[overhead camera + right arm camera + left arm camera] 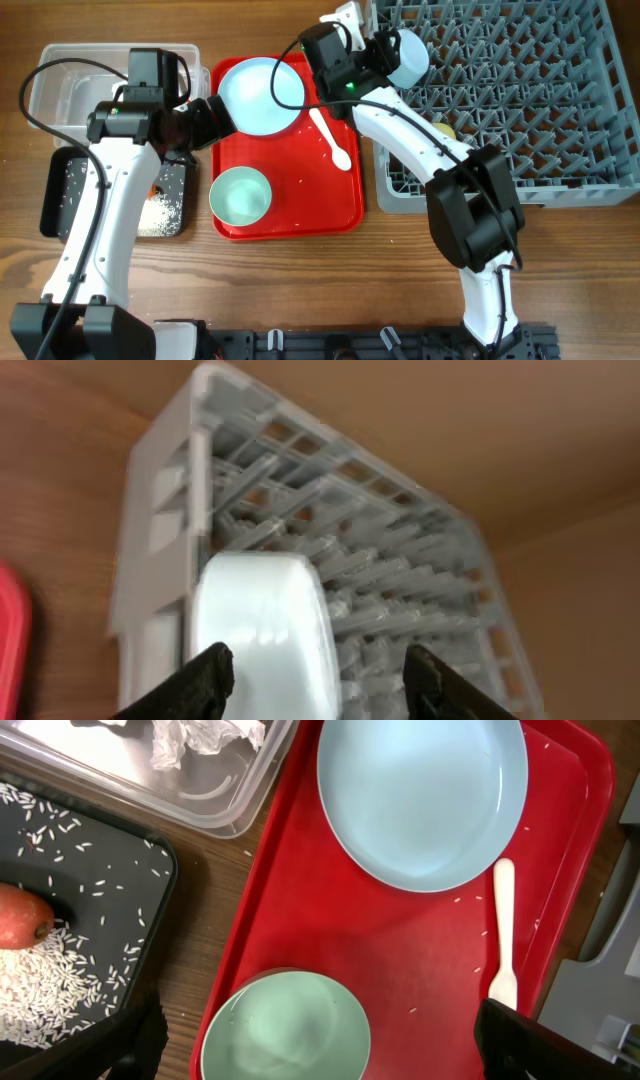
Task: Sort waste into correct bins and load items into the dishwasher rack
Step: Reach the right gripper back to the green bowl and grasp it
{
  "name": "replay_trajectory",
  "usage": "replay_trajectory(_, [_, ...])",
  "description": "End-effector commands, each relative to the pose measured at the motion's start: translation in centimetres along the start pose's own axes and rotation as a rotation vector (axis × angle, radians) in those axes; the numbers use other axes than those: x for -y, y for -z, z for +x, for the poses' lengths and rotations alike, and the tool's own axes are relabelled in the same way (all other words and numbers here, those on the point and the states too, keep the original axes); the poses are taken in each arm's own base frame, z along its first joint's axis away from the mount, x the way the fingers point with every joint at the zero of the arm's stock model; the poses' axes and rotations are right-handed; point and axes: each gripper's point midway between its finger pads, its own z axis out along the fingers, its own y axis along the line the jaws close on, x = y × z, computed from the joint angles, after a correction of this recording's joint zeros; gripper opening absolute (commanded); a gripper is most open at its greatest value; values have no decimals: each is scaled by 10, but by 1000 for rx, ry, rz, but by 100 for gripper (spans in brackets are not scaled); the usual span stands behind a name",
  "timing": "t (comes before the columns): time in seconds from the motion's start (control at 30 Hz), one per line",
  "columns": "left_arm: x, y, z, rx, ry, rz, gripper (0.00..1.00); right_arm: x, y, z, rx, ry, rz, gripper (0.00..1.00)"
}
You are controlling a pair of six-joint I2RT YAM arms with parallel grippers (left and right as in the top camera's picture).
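Tilted light blue bowl (410,60) over grey rack (520,110).

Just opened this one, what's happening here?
The right gripper is at a corner of the dishwasher rack with the light blue bowl between its fingers; whether it grips is unclear. The left gripper hovers open and empty over the red tray, where the plate, pale green bowl and spoon lie. The rice and carrot lie in the black tray, crumpled paper in the clear tub.
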Motion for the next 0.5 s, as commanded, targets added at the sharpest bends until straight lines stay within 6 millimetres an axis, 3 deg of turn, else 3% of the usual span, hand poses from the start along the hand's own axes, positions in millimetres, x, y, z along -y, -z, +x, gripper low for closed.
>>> replay_trajectory(0.0, [-4,-3,-2,3,14,-19,100,1,37,-17,14,-204,-281,55])
replay_trajectory(0.1, [-4,-3,-2,3,14,-19,100,-56,109,-3,-98,-198,-862,57])
replay_trajectory(0.13, [-4,-3,-2,3,14,-19,100,-75,146,3,-146,-180,-1101,72])
replay_trajectory(0.17, [-4,-3,-2,3,14,-19,100,-92,195,12,-238,-191,-1390,80])
replay_trajectory(0.2, [-5,-3,-2,3,14,-20,100,-97,215,17,-306,-220,-1500,81])
replay_trajectory(0.3, [-5,-3,-2,3,14,-20,100,-122,238,41,-467,-280,-1529,77])
replay_trajectory(0.37, [-4,-3,-2,3,14,-19,100,-148,246,68,-559,-315,-1444,65])
replay_trajectory(0.47, [-4,-3,-2,3,14,-19,100,-170,246,98,-656,-389,-1352,48])
